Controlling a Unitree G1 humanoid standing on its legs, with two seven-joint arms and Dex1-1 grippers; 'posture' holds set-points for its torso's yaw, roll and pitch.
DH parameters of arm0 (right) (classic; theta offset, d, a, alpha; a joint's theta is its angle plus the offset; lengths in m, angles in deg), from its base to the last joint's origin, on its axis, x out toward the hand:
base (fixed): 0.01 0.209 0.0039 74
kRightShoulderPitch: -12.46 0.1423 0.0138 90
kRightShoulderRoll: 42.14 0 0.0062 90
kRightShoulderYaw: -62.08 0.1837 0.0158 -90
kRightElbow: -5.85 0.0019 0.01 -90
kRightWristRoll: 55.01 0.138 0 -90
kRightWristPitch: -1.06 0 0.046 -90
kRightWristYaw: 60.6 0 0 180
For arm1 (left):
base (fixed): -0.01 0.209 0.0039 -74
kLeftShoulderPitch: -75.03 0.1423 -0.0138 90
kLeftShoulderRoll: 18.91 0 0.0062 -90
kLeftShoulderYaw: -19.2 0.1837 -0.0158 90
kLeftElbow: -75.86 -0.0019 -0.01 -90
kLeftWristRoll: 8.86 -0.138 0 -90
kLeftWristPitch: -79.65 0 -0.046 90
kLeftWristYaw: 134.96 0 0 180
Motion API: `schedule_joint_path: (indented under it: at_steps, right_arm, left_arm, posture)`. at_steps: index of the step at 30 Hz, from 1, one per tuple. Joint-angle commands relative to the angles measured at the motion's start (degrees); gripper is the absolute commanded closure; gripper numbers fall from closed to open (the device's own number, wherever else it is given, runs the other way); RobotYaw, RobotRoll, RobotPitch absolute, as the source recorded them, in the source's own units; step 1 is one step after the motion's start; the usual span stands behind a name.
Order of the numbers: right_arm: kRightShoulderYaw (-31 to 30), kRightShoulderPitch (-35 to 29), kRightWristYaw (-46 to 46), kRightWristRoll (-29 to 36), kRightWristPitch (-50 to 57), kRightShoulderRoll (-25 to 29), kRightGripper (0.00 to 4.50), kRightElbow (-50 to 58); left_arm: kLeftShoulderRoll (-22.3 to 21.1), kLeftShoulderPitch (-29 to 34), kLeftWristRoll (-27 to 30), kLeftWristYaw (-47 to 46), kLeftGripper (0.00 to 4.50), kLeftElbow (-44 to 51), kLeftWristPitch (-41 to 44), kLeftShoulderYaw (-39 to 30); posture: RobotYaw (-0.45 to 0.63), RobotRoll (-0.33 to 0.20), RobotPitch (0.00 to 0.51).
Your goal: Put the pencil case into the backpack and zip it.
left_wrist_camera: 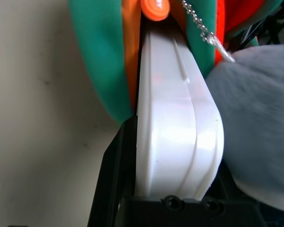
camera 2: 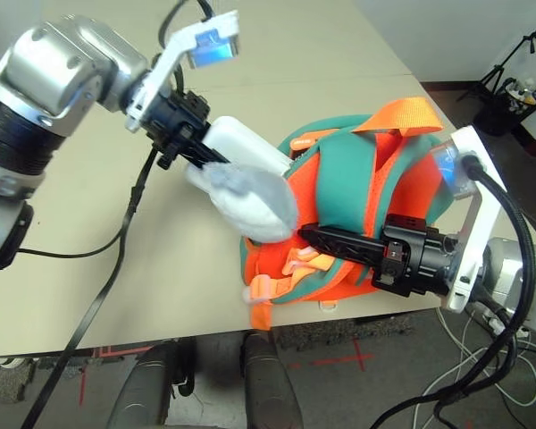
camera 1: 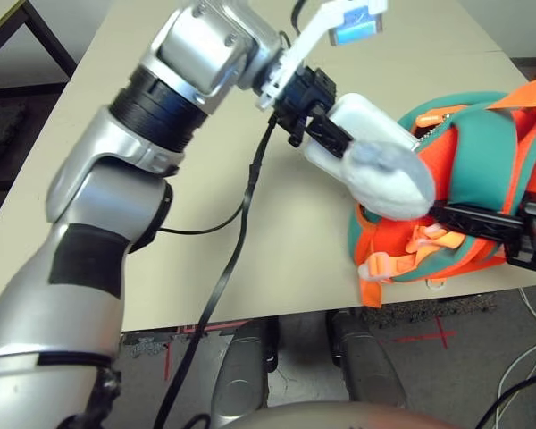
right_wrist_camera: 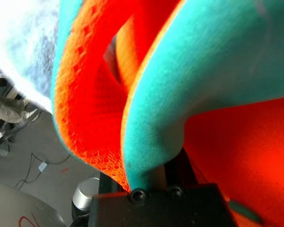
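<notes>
The beige table (camera 2: 277,54) lay bare toward twelve o'clock. At its four-o'clock edge sat the backpack (camera 2: 339,179), clamped by the right gripper (camera 2: 313,236). The left gripper (camera 1: 326,134) clamped the pencil case (camera 1: 362,125), end inside the opening.

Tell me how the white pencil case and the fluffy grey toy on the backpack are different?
The pencil case is white, smooth and hard; the grey plush charm is fuzzy and soft. The pencil case is held in the left gripper's fingers, its far end going into the backpack; the charm hangs loose outside on a little chain. Both sit at the backpack's opening, touching each other.
</notes>
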Motion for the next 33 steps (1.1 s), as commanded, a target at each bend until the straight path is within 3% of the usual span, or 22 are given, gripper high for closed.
schedule_joint_path:
  at_steps: [1, 8, 18, 21, 33]
  right_arm:
    - [-0.49, 0.08, -0.91, -1.15, 0.17, -0.66, 4.2, 0.23]
    - [0.62, -0.97, -1.74, -1.97, 0.42, -1.27, 4.2, 0.5]
    - [0.47, -0.63, -3.17, -2.99, 0.99, -1.03, 4.2, -0.27]
    - [0.16, -0.19, -3.77, -3.36, 1.21, -0.78, 4.2, -0.72]
    - [-0.68, 1.75, -4.05, -3.56, 1.94, -0.18, 4.21, -1.47]
  left_arm:
    - [0.96, 2.88, -0.38, -0.36, 3.12, 4.5, 1.7, 0.9]
    - [0.55, 5.99, 0.58, -2.69, 3.12, 8.75, 3.73, -3.28]
    - [-3.62, 5.62, 1.92, -6.04, 0.01, 9.78, 4.65, -12.09]
    - [-4.24, 6.09, 2.15, -6.89, 0.42, 10.17, 4.93, -12.66]
    - [-2.73, 8.43, 3.45, -8.77, 4.25, 11.13, 5.68, -12.95]
  posture:
    - [0.03, 0.0, 0.207]
    - [0.03, 0.0, 0.203]
    - [0.05, 0.0, 0.206]
    - [0.06, 0.0, 0.204]
    - [0.05, 0.0, 0.203]
